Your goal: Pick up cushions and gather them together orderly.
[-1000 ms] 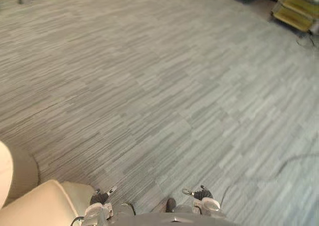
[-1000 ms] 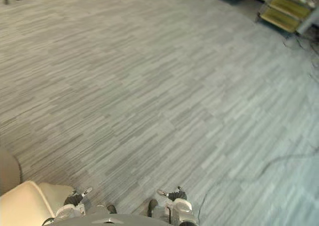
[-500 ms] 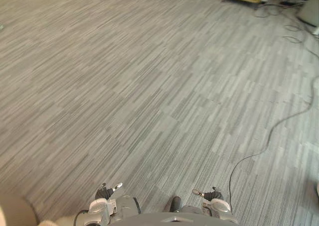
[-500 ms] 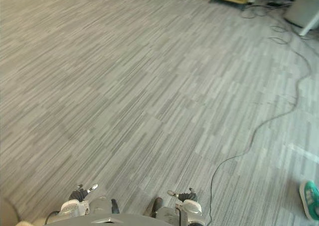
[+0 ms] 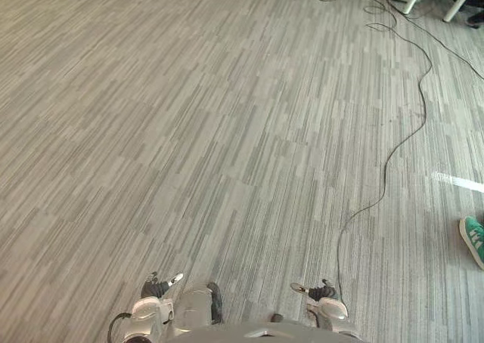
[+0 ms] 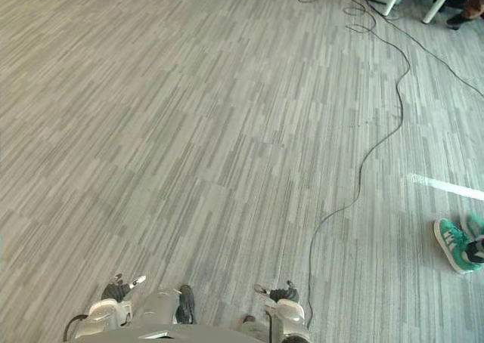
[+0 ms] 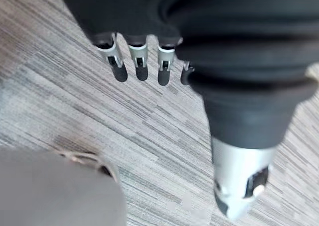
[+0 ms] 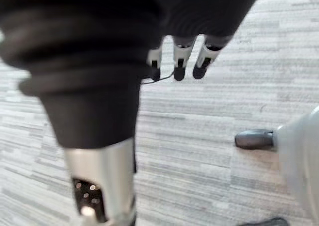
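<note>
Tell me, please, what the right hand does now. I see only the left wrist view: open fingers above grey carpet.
Observer: The right hand hangs over the carpet with its fingers relaxed, and it holds nothing.
Operator: Is somebody near the robot?
Observer: Yes. A person's green shoe stands on the carpet at the robot's right.
</note>
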